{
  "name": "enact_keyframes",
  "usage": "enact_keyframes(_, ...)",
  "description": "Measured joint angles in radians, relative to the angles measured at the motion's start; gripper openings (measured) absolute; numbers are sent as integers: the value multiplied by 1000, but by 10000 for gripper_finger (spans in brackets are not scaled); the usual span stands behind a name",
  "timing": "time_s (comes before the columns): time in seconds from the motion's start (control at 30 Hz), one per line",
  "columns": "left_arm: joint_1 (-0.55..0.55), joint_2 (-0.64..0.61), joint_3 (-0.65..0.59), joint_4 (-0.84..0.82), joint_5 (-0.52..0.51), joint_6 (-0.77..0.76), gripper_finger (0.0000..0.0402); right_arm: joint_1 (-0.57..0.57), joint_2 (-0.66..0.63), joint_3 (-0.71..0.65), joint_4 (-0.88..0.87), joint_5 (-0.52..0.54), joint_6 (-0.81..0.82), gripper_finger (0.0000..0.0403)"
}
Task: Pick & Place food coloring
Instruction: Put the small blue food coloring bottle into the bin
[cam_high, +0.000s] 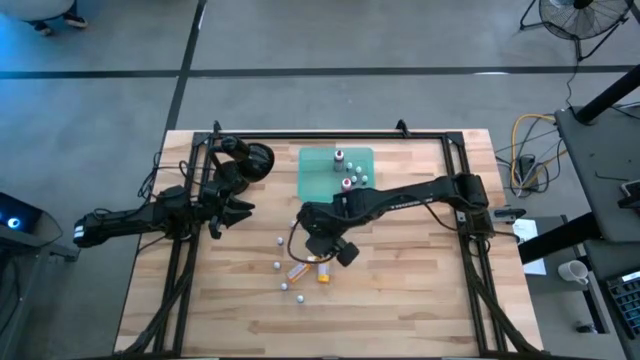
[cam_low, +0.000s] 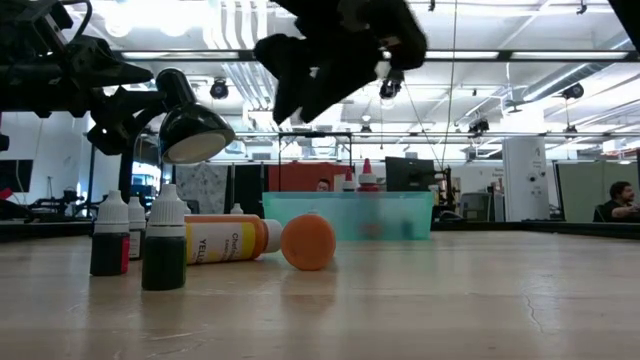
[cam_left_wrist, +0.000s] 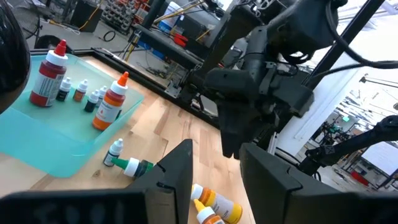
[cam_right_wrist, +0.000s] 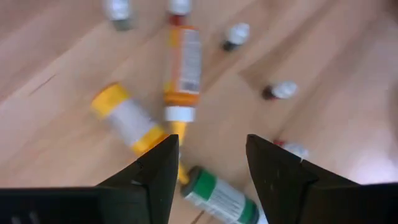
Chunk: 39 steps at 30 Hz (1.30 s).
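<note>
Food coloring bottles lie scattered on the wooden table. In the right wrist view, an orange bottle (cam_right_wrist: 183, 62), a yellow-capped one (cam_right_wrist: 127, 118) and a green one (cam_right_wrist: 221, 196) lie on their sides, with small white-capped bottles (cam_right_wrist: 280, 90) around them. My right gripper (cam_high: 325, 245) (cam_right_wrist: 208, 162) hovers open above this group, and the green bottle lies just below its fingertips. My left gripper (cam_high: 235, 205) (cam_left_wrist: 214, 180) waits open to the left of the group. The low view shows small dark bottles (cam_low: 165, 240) standing upright and a yellow bottle (cam_low: 225, 240) on its side.
A translucent green tray (cam_high: 335, 170) (cam_left_wrist: 62, 124) sits toward the far edge and holds a red bottle (cam_left_wrist: 50, 74), an orange bottle (cam_left_wrist: 112, 102) and small ones. A black dome-shaped object (cam_high: 255, 160) stands near my left arm. Black frame rails (cam_high: 330, 137) border the table.
</note>
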Motion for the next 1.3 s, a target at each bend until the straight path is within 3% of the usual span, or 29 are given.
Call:
enact_keyframes(0.1, 0, 0, 0, 0, 0, 0, 106, -12, 6, -1, 31, 125, 234, 178)
enact_keyframes(0.2, 0, 0, 0, 0, 0, 0, 106, -44, 3, -1, 41, 212, 645, 178)
enact_keyframes(0.33, 0, 0, 0, 0, 0, 0, 106, -90, 3, -1, -39, 224, 1322, 178)
enact_keyframes(0.43, -1, 0, 0, 0, 0, 0, 106, -107, 18, -1, -98, 222, 1607, 180)
enact_keyframes(0.77, -1, 0, 0, 0, 0, 0, 106, -120, 117, -1, -71, 228, 1783, 171)
enact_keyframes(1.03, 0, 0, 0, 0, 0, 0, 106, -121, 117, -2, -84, 414, 2077, 174)
enact_keyframes(1.3, 0, 0, 0, 0, 0, 0, 106, -136, 121, -4, -82, 438, 2102, 173)
